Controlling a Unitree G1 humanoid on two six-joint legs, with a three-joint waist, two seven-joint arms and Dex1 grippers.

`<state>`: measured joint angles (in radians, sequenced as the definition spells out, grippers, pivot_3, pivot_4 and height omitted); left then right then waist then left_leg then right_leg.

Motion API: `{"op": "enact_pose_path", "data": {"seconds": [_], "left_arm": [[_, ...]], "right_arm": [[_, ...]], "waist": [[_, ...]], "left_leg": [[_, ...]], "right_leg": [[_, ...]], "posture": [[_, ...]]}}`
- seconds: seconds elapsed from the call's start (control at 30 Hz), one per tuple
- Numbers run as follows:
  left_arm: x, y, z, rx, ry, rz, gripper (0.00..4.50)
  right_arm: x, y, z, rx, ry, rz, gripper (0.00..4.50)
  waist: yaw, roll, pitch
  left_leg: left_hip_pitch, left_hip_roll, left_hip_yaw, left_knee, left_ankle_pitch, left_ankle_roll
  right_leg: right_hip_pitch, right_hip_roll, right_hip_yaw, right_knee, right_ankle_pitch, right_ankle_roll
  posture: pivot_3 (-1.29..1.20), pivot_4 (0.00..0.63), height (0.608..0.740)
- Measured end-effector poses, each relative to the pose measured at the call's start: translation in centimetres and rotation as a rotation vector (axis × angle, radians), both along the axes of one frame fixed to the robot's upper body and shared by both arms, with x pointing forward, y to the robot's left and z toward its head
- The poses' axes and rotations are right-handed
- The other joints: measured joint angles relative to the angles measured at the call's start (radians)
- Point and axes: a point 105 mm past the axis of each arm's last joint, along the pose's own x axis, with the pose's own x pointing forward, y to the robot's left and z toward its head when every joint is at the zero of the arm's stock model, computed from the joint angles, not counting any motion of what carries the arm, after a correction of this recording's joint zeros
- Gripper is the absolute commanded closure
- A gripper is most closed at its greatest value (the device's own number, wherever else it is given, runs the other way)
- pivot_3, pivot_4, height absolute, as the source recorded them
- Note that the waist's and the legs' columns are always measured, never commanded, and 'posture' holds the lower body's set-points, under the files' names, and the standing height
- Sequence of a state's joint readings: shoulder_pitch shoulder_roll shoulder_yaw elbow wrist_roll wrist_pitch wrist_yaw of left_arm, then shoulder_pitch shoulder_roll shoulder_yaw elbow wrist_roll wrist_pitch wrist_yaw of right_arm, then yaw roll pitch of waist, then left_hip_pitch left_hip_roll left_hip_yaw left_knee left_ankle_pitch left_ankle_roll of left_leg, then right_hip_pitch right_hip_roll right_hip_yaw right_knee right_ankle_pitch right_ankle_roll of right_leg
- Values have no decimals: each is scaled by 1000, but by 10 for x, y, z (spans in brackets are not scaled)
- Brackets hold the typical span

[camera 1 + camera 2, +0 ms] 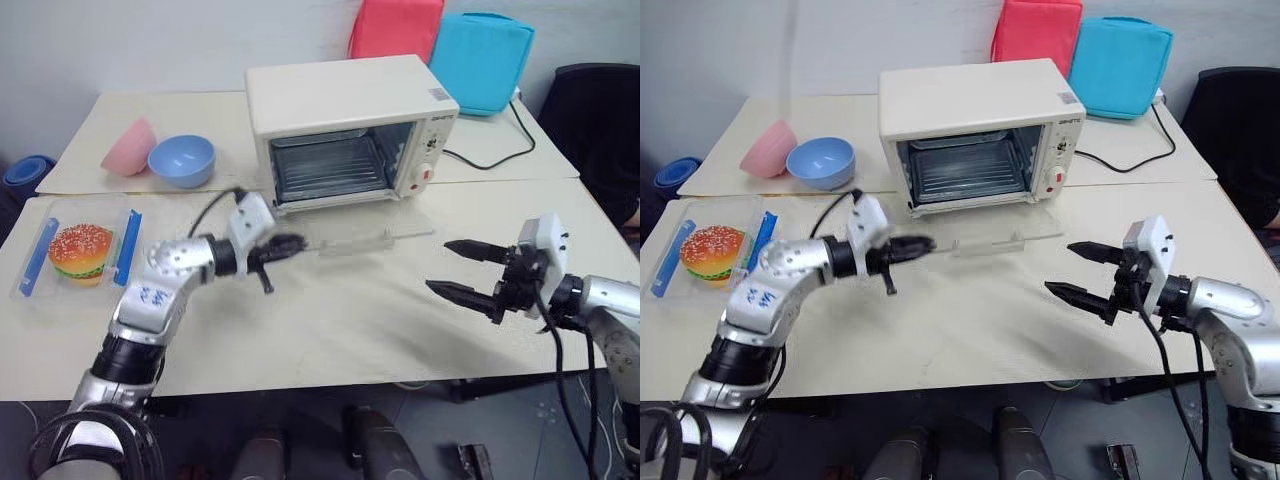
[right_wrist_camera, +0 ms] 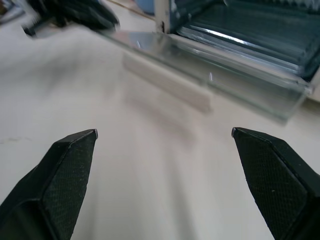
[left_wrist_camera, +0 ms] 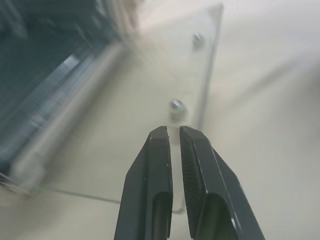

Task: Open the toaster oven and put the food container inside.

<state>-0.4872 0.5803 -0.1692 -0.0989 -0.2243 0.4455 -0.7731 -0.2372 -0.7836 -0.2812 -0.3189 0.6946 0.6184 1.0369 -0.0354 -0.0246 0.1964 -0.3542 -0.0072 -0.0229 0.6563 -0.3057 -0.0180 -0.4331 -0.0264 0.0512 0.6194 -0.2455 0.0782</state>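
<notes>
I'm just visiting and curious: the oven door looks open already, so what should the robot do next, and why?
Probably swing the left gripper, shut and empty by the lowered glass door of the cream-white boxy toaster oven, over to the clear plastic food container with blue clips, untouched at the table's left edge.

Both arms have silver-grey metal shells with black joint sections. The left arm [image 1: 150, 300], at lower left, carries blue handwritten marks. Each wrist bears a white boxy camera module and a black cable. The gripper fingers [image 2: 65, 175] are black, tapered and finely textured.
</notes>
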Motion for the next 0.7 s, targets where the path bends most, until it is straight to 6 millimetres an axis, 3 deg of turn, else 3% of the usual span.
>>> {"op": "enact_pose_path", "data": {"seconds": [0.07,0.3,0.47,0.7], "left_arm": [[-2,1,-12,20,24,20,4095],[4,19,-3,-37,6,187,4095],[-23,61,11,-210,55,393,2684],[-52,141,48,-563,-37,917,600]], "right_arm": [[-4,12,15,17,-36,64,0],[-13,55,40,-2,-89,294,0],[-7,74,48,7,-121,384,0],[3,86,28,-5,-48,453,0]], "waist": [[2,-2,1],[6,-2,1],[1,-2,1],[22,-3,1]], "left_leg": [[1,2,3,-1,0,0],[1,2,3,1,-4,4],[-6,4,5,2,-7,3],[-7,2,4,6,-8,3]], "right_leg": [[3,3,3,-2,0,0],[-3,-2,5,-1,1,3],[-12,-5,6,0,1,3],[-11,-6,4,0,2,4]], "posture": [[0,150,740],[0,150,740],[0,150,740],[0,150,740]]}}
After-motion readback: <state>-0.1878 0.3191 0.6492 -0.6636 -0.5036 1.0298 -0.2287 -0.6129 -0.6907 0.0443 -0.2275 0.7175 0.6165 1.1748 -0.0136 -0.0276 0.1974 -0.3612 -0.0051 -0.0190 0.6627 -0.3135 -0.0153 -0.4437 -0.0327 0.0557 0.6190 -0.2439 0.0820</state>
